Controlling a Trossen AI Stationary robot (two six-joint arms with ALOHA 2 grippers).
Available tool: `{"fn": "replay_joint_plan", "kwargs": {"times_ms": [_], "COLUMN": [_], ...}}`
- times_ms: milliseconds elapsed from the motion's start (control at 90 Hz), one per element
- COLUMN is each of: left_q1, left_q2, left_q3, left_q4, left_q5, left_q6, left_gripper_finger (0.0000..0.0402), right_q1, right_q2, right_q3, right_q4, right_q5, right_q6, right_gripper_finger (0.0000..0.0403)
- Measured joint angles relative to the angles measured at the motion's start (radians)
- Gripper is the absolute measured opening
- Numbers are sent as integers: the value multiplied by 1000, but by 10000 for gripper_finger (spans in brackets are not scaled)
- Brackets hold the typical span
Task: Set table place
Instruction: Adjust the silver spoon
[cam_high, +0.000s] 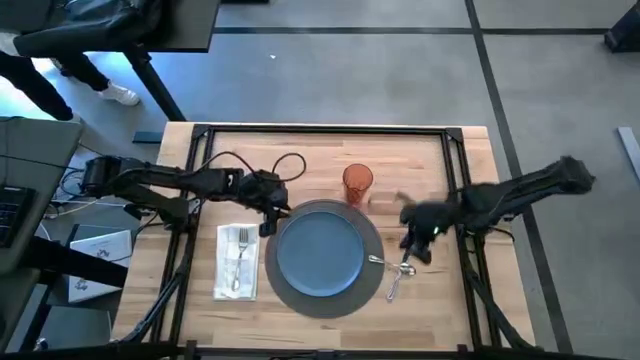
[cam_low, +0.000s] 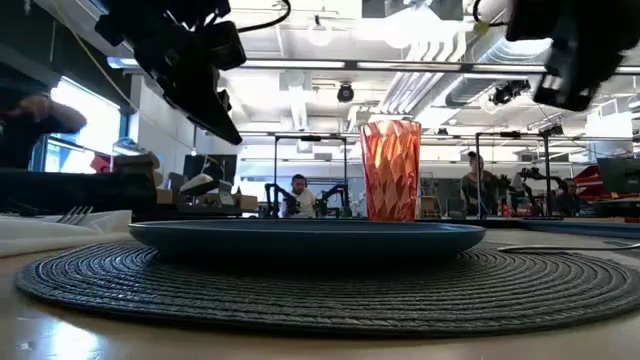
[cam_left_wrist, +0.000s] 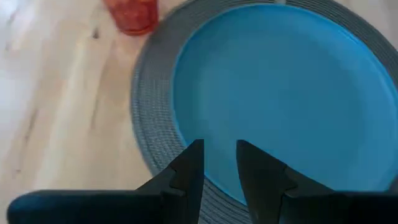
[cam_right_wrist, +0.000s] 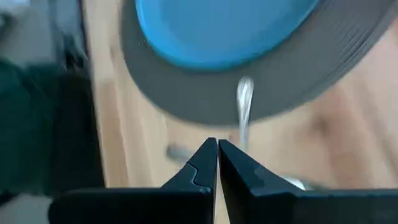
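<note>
Placemat (cam_high: 322, 300) lies mid-table (cam_high: 420, 160) under the plate (cam_high: 318, 252). Left gripper (cam_left_wrist: 219, 163), fingers slightly parted, hovers over it; right gripper (cam_right_wrist: 217, 155), closed and empty, nears what looks like cutlery (cam_high: 400, 270), likely needing straightening next.

Table (cam_high: 420, 160): light wood planks, thin black frame; placemat (cam_high: 372, 292): dark grey, woven rings; plate (cam_high: 318, 250): smooth blue; cup (cam_high: 357, 182): orange-red, faceted; napkin (cam_high: 226, 270): white; spoon (cam_high: 398, 277): silver.

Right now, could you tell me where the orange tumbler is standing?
In the high view the orange tumbler stands upright on the table, just beyond the placemat's far edge, between the left gripper and the right gripper.
</note>
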Motion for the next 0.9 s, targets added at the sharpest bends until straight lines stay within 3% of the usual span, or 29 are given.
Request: {"fn": "replay_joint_plan", "kwargs": {"times_ms": [211,400,600,756,900], "left_q1": [-55,-92,-123,-135,-143], "left_q2": [0,0,1,1,1], "left_q3": [0,0,0,0,0], "left_q4": [2,-5,-2,-1,3], "left_q5": [-39,-43,-113,-137,-139], "left_q6": [-26,-63,-88,-115,-125], "left_gripper_finger": [78,78,78,78,78], "right_q1": [95,93,84,84,95], "right_q2": [241,361,426,485,533], "right_q3": [4,4,4,7,11], "right_q4": [7,61,92,122,117], "right_q5": [35,59,88,117,145], "right_q6": [72,26,-19,-36,-19], "right_gripper_finger": [15,83,137,134,92]}}
